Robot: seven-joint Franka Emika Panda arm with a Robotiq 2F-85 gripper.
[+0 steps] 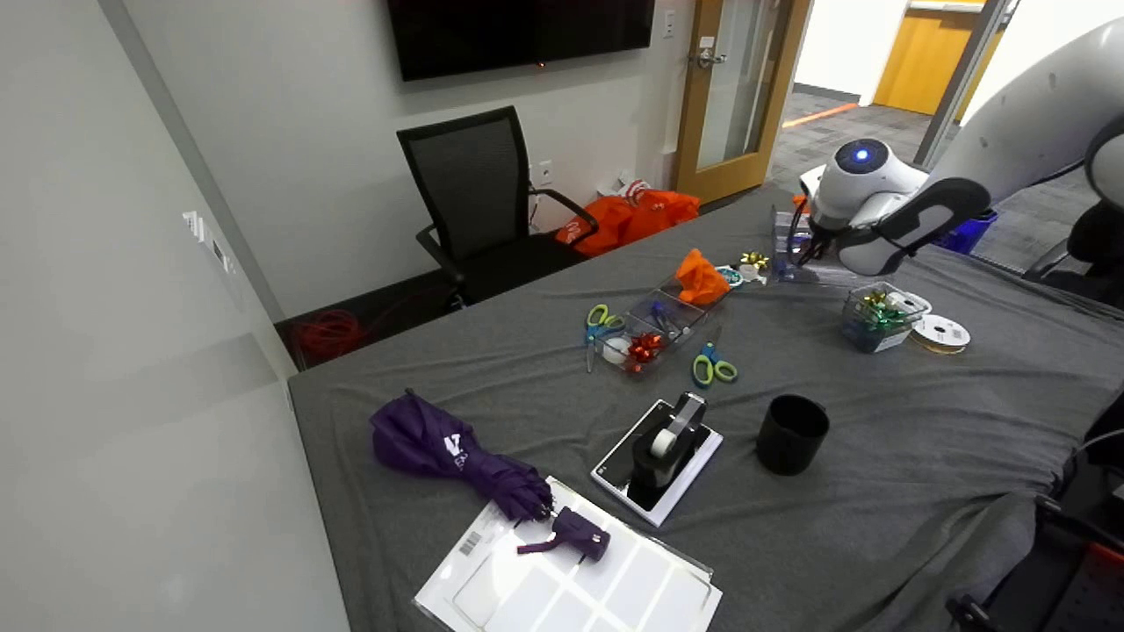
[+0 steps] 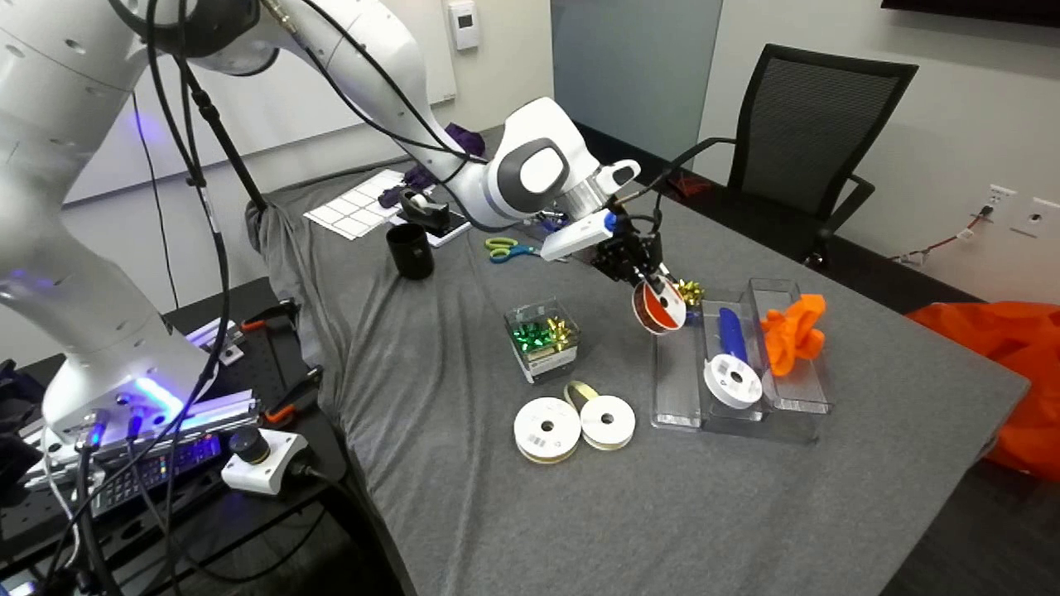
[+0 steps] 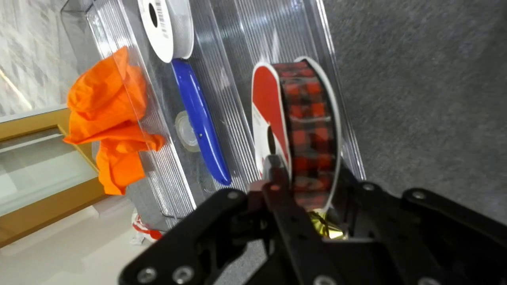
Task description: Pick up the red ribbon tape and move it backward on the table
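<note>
One claw [image 3: 308,170] fingertip hidden behind red ribbon tape [image 3: 307,130], wall screen [image 1: 522,33] cut off — top edge, white ribbon roll [image 3: 163,41] likewise

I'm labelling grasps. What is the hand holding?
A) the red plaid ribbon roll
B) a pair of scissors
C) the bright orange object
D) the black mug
A: the wrist view shows the hand closed on the red plaid ribbon roll, one side's contact hidden.

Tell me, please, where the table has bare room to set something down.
Bare cloth lies between the black mug and the bin of bows; a wider patch of table runs from two white spools to its edge. It is crowded around the red bow flanked by scissors, and where the gripper holds the red ribbon tape by the clear trays.
</note>
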